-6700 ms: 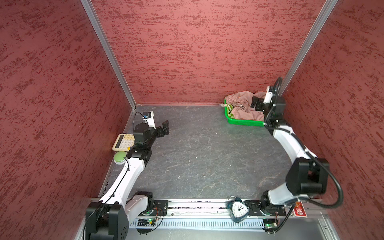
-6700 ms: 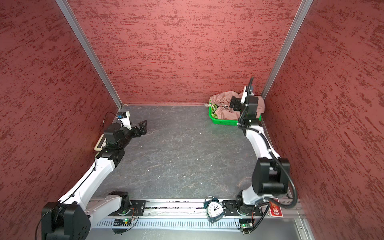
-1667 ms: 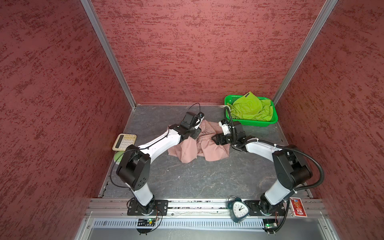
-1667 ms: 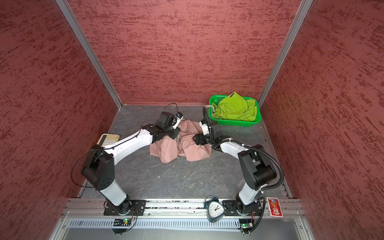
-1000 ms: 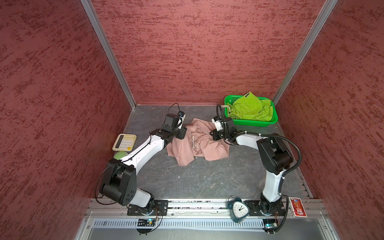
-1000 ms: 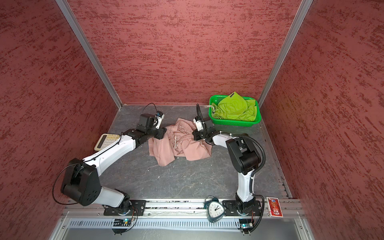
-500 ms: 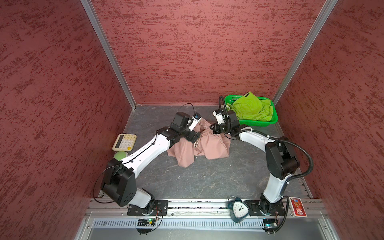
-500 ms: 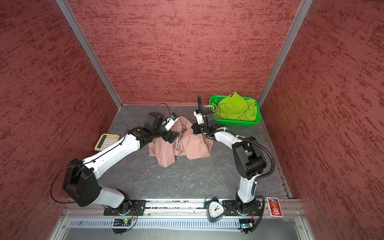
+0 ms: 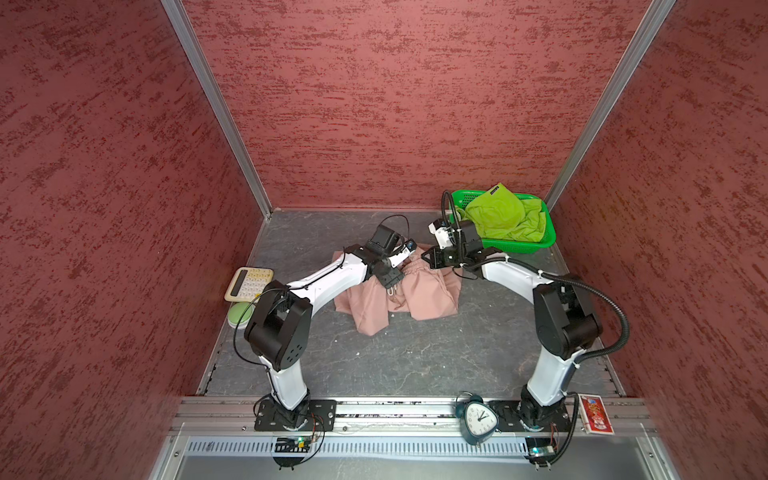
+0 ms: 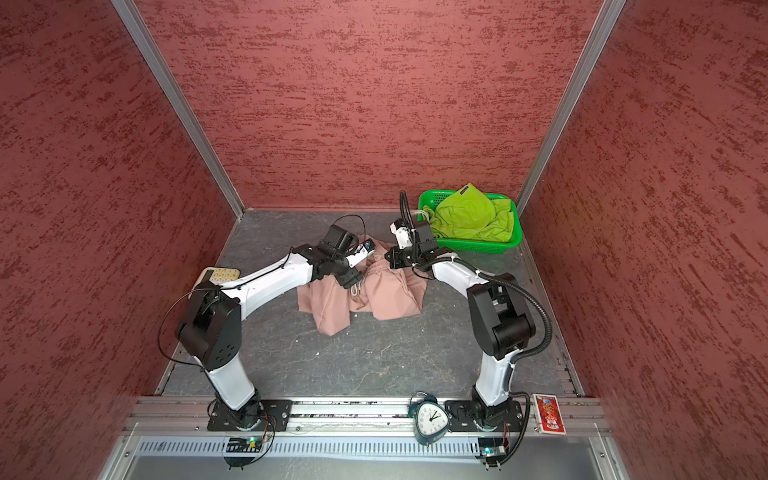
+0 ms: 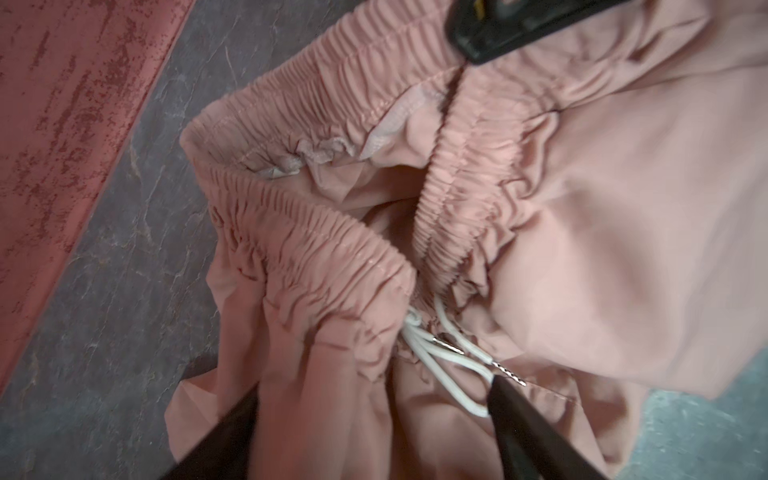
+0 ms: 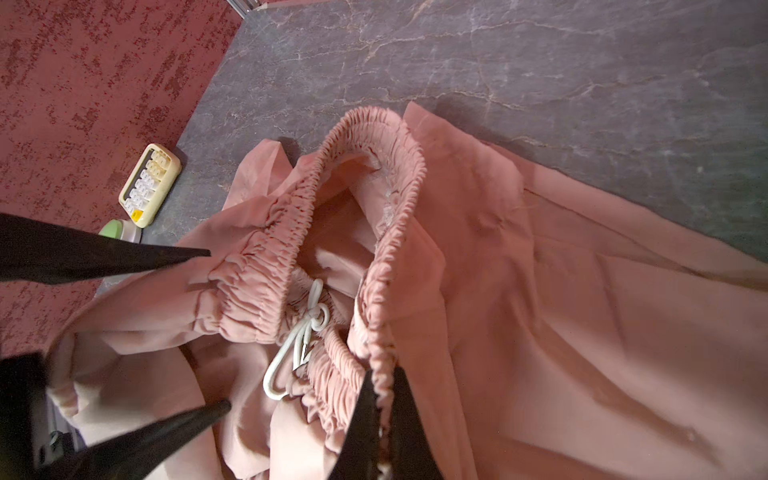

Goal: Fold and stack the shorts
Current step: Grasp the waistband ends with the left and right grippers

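Scene with both arms reaching to the middle of the worktop (image 9: 395, 361), toward its rear edge.

- **Pink shorts** (image 9: 419, 291) (image 10: 386, 297): crumpled in a heap on the worktop, midway between the left and right edges, with the legs spreading toward the front. The gathered waistband (image 11: 324, 245) (image 12: 374, 137) is raised off the surface and gapes open. The white drawstring (image 11: 436, 353) (image 12: 299, 336) hangs from it in a loose bow.
- **Right gripper** (image 9: 430, 255) (image 12: 384, 382): its fingers are pressed together on the edge of the waistband, pinching the elastic between them.
- **Left gripper** (image 9: 390, 282) (image 11: 374, 390): its fingers are spread, with a fold of the pink shorts just below the waistband lying between them. One fingertip (image 11: 498, 386) touches the drawstring.
- **Green shorts** (image 9: 498, 216) (image 10: 469, 216): bunched inside the green basket (image 9: 523, 246) (image 10: 478, 248), which stands in the rear right corner of the worktop.
- **Other items**: a cream calculator (image 9: 248, 284) (image 12: 150, 185) lies at the left edge. A clock (image 9: 478, 419) stands on the metal rail along the front.
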Available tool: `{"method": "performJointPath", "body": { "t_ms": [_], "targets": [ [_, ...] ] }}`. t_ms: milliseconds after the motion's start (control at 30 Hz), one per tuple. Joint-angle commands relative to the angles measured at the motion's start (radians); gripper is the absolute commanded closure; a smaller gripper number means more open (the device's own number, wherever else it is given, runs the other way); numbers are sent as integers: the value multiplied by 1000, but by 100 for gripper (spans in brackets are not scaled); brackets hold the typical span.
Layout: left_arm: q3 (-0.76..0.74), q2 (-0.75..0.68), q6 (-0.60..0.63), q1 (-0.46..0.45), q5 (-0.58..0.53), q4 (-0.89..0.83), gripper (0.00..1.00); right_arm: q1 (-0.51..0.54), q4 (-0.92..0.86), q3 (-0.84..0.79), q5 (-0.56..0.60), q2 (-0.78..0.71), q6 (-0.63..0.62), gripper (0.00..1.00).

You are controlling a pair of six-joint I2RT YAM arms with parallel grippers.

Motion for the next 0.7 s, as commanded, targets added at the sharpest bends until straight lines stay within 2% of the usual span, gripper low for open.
{"method": "performJointPath", "body": {
  "t_ms": [0, 67, 167, 300, 333, 400, 433, 567, 667],
  "targets": [
    [-1, 22, 43, 15, -128, 132, 97, -10, -10, -13, -45, -68, 1, 100],
    [-13, 16, 44, 32, -183, 186, 100, -13, -15, -45, -62, -99, 5, 100],
    [-14, -45, -14, 68, -173, 171, 100, -28, -54, -105, -59, -160, 15, 100],
    [-54, -205, -178, 115, -62, 102, 100, -56, -169, -192, 17, -243, 43, 95],
    [-74, -251, -221, 129, 4, 83, 100, -58, -213, -205, 66, -258, 42, 88],
    [-116, -321, -285, 148, 123, 51, 100, -58, -282, -227, 167, -283, 34, 63],
    [-144, -349, -305, 150, 166, 47, 100, -58, -305, -234, 209, -293, 23, 57],
    [-229, -404, -358, 163, 215, 62, 98, -55, -320, -218, 287, -303, -29, 40],
    [-256, -405, -379, 184, 225, 69, 93, -44, -268, -189, 230, -283, -75, 33]
  ]
}}
